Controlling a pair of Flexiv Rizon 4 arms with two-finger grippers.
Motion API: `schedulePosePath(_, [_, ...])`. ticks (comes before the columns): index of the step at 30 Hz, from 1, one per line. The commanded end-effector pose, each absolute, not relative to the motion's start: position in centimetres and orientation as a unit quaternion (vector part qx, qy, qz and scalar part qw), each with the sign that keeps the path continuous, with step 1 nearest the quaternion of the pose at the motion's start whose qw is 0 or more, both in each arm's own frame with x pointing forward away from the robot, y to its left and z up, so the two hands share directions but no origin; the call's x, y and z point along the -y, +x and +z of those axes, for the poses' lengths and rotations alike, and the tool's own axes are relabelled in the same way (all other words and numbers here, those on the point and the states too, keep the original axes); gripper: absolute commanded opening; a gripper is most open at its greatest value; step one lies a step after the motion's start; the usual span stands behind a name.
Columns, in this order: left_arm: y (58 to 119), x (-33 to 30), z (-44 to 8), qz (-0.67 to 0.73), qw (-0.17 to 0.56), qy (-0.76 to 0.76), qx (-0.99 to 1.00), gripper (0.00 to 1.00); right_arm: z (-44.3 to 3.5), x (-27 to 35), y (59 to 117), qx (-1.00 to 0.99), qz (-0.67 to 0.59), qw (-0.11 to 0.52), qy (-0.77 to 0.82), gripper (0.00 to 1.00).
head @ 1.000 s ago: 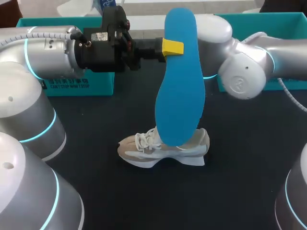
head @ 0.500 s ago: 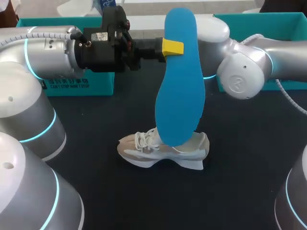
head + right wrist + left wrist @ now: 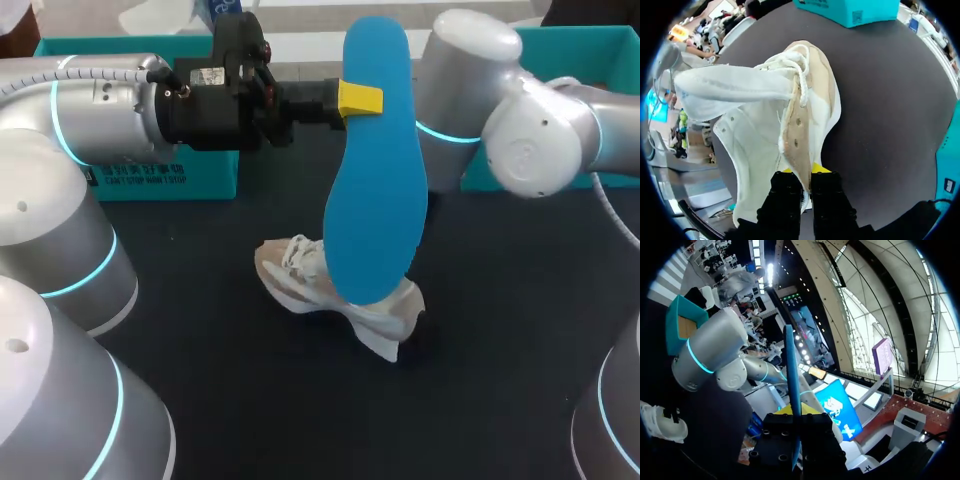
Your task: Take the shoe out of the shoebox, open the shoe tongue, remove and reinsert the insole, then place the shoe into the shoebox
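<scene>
Blue insole (image 3: 375, 160) is held upright, clamped by the left fingers (image 3: 360, 99). The beige shoe (image 3: 300, 280), tilted at the tabletop's (image 3: 500, 350) middle, is pinched between the right fingers (image 3: 821, 169).

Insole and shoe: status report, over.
Left gripper shut on blue insole, held upright above table. Right gripper shut on shoe collar, shoe tilted. No obstruction seen around shoe.

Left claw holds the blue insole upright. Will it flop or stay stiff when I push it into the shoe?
Probably fairly stiff: the insole stands straight above and below the left claw. Edge-on it looks thin, so it is likely light and apt to bend if jammed into the shoe.
</scene>
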State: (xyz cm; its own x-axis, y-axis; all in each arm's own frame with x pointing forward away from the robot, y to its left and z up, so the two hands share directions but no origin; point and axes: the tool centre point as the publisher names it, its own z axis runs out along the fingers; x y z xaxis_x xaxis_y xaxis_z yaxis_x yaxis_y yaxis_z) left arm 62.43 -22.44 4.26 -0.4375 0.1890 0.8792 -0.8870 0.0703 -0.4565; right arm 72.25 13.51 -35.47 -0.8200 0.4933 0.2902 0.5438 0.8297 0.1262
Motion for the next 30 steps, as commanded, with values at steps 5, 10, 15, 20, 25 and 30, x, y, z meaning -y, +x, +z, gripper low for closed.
schedulePosePath(5, [62.4, 22.7, 4.2, 0.613, 0.438, 0.299, 0.585, 0.00, -34.7, -11.9, 70.2, 0.859, -0.190, 0.078, -0.468, 0.00])
schedulePosePath(10, [62.4, 22.7, 4.2, 0.613, 0.438, 0.299, 0.585, 0.00, -34.7, -11.9, 70.2, 0.859, -0.190, 0.078, -0.468, 0.00])
schedulePosePath(15, [62.4, 22.7, 4.2, 0.613, 0.438, 0.299, 0.585, 0.00, -34.7, -11.9, 70.2, 0.859, -0.190, 0.078, -0.468, 0.00])
schedulePosePath(20, [62.4, 22.7, 4.2, 0.613, 0.438, 0.299, 0.585, 0.00, -34.6, -11.9, 70.4, 0.821, -0.200, 0.070, -0.530, 0.00])
schedulePosePath(25, [62.4, 22.7, 4.2, 0.613, 0.438, 0.299, 0.585, 0.00, -34.2, -13.2, 70.6, 0.758, -0.234, 0.062, -0.605, 0.00])
schedulePosePath(30, [62.4, 22.7, 4.2, 0.613, 0.438, 0.299, 0.585, 0.00, -34.8, -14.5, 70.2, 0.714, -0.239, 0.060, -0.655, 0.00])
